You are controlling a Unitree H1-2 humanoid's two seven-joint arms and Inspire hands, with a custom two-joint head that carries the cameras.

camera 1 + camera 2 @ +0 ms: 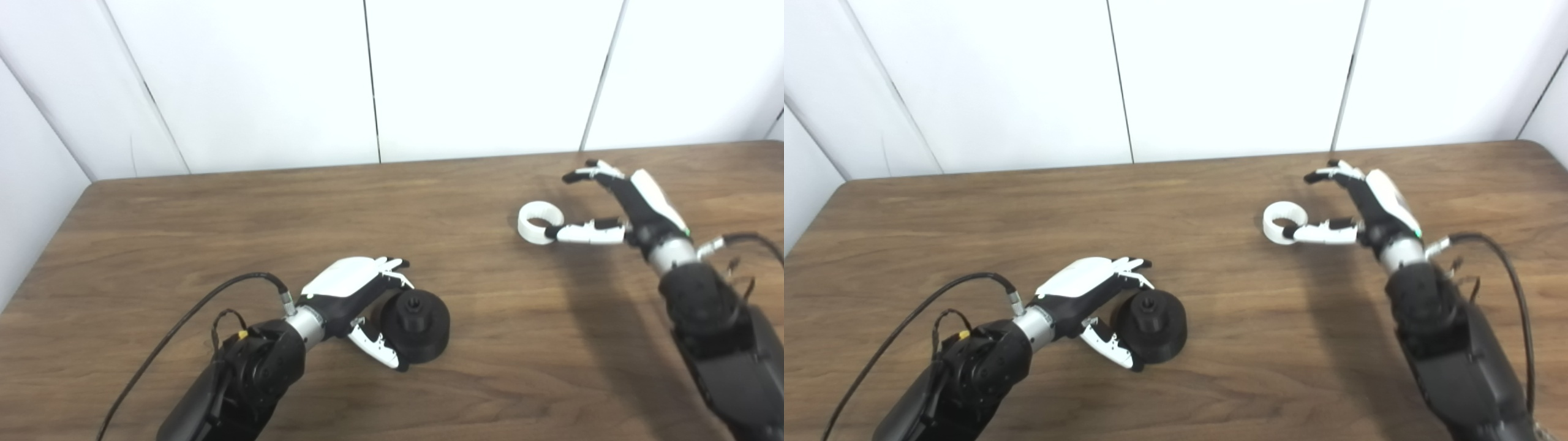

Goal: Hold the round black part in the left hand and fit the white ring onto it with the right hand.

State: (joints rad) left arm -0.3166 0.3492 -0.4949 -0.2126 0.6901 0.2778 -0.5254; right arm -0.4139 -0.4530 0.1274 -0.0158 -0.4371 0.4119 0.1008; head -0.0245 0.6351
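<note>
The round black part (416,326) lies on the wooden table (184,245) near its front middle, with a small knob on top. My left hand (358,300) is at its left side, fingers spread over its upper edge and thumb at its lower edge, not clasped around it. The white ring (539,222) lies flat on the table at the right. My right hand (612,205) is open just right of the ring; its thumb tip is in the air above the ring's near edge while the fingers arch above, apart from it.
White wall panels (367,79) stand right behind the table's far edge. A black cable (184,324) loops from the left wrist over the table, and another cable (1513,294) arcs from the right wrist.
</note>
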